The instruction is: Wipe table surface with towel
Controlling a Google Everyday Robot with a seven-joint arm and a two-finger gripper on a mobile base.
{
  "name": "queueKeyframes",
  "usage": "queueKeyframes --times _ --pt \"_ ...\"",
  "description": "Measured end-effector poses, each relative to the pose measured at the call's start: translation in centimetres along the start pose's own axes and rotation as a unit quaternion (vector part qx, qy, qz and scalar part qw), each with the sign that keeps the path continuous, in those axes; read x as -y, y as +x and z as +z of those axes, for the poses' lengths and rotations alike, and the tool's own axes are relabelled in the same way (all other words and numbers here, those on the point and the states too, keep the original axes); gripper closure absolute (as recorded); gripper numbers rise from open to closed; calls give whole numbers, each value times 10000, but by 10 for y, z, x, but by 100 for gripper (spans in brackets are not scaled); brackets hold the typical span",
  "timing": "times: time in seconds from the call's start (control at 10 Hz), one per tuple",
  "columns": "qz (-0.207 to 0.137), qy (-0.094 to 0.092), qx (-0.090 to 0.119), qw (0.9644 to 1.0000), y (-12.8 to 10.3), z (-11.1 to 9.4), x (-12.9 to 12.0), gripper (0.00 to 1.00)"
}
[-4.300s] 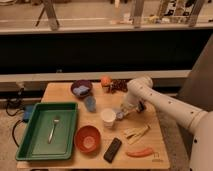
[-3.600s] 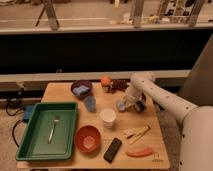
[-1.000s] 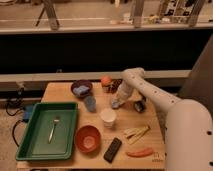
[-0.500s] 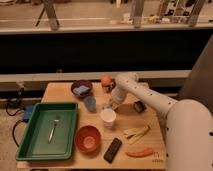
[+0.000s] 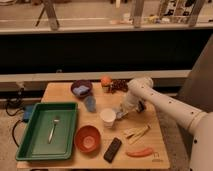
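My gripper is low over the wooden table, right of centre, at the end of the white arm that reaches in from the right. It is just right of a white cup. A small pale, cloth-like patch shows under the gripper and may be the towel. I cannot tell if it is held.
On the table are a purple bowl with a blue item, an orange, dark grapes, a blue cup, a red bowl, a green tray with a fork, a black device, yellow peels and a red pepper.
The gripper is close to where it was at first, near the white cup. The other objects have not moved.
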Motion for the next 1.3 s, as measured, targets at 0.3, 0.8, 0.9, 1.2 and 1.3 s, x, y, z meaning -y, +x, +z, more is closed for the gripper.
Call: queueKeyframes --times 0.3,0.8,0.9,1.2,1.3 --pt "139 81 -159 9997 21 -10 7 100" --pt "286 243 -170 9991 51 4 67 100" --pt "257 273 -104 9992 49 7 74 100" --pt "-2 256 97 9996 15 26 91 100" --pt "-81 243 186 9995 2 36 96 100"
